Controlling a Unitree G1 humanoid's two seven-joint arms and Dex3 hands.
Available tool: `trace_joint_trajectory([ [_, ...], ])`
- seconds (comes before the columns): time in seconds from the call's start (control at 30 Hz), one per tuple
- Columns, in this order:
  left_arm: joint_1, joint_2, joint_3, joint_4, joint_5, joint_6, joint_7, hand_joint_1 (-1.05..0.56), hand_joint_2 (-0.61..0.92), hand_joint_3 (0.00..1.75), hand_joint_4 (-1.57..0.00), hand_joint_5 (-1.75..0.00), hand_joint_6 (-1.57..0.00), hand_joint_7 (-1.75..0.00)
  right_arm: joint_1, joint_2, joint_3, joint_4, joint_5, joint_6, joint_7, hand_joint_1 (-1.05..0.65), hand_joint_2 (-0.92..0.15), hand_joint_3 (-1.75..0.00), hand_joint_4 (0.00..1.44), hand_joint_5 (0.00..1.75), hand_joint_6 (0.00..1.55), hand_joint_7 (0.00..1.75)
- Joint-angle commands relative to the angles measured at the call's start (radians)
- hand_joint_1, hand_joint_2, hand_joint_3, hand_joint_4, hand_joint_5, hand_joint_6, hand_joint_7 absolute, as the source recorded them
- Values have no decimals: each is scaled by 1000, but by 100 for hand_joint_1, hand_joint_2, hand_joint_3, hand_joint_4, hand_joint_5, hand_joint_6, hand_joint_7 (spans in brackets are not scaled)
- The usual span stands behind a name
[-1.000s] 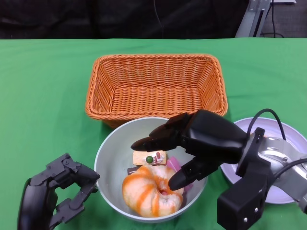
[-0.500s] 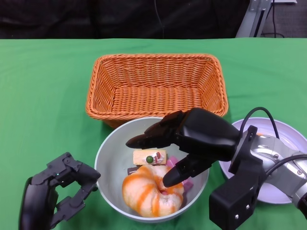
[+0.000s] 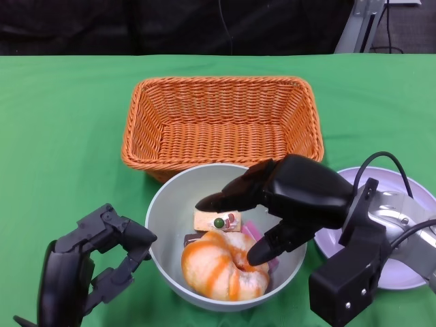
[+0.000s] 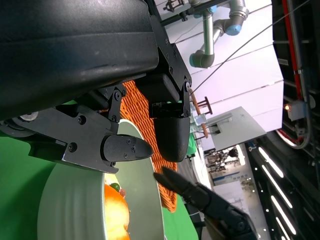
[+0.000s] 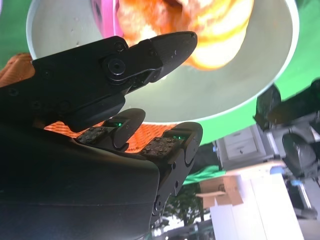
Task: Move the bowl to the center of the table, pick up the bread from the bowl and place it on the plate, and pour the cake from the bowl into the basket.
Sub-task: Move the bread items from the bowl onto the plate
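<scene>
Both hands are down at the near edge of the green table [image 3: 61,122]: the left hand [image 3: 92,262] sits at about nine o'clock from the bowl [image 3: 167,204], just beside its rim, fingers nearly closed and holding nothing; I cannot tell whether a fingertip touches the rim. Over at two to three o'clock the right hand [image 3: 289,197] reaches in over the bowl's edge, fingers parted, upper fingers above the cake [image 3: 215,221] and the lower one down against the bread [image 3: 221,266], though nothing is clamped between them. Seen from the right wrist, those fingertips [image 5: 172,45] hang just over the orange loaf with a gap between them. That grey bowl sits near the table's front, roughly centred, with the glazed orange-striped bread lying at its six o'clock side, the small cake slice with a green dot on top just behind it, and a pink wrapper [image 3: 251,231] tucked at the right. At three o'clock from the bowl, partly hidden by the silver forearm, lies the pale plate [image 3: 405,187]. Farther back, at twelve o'clock and close behind the bowl's rim, stands the woven orange basket [image 3: 221,119]
</scene>
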Motion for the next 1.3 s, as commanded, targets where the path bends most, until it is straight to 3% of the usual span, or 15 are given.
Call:
trace_joint_trajectory([
  [0.03, 13, 8, -4, -31, -6, 19, 11, -9, 89, 40, -74, -145, -78, -115, 2, -16, 6, 2, -7, 4, 7, -80, -90, 0, 71, 2, 59, 1],
  [0.13, 14, 10, -5, -40, -11, 28, 8, -10, 81, 52, -75, -143, -79, -113, 11, -15, 15, -4, -19, 10, 3, -80, -90, 0, 71, 2, 60, 1],
  [0.27, 18, 12, -6, -48, -12, 37, 7, -9, 81, 55, -75, -143, -79, -113, 20, -5, 24, -6, -37, 21, -8, -80, -90, 0, 70, 2, 59, 0],
  [1.07, 11, 12, -6, -102, 23, 69, 33, -8, 85, 46, -76, -141, -80, -112, 9, 21, 57, 65, -75, 34, -67, -79, -92, -1, 71, 1, 59, 0],
  [1.3, 29, 50, -5, -220, 65, 193, 30, -5, 70, 76, -79, -136, -82, -110, 8, 23, 61, 73, -79, 34, -78, -79, -92, -1, 72, 1, 60, 0],
])
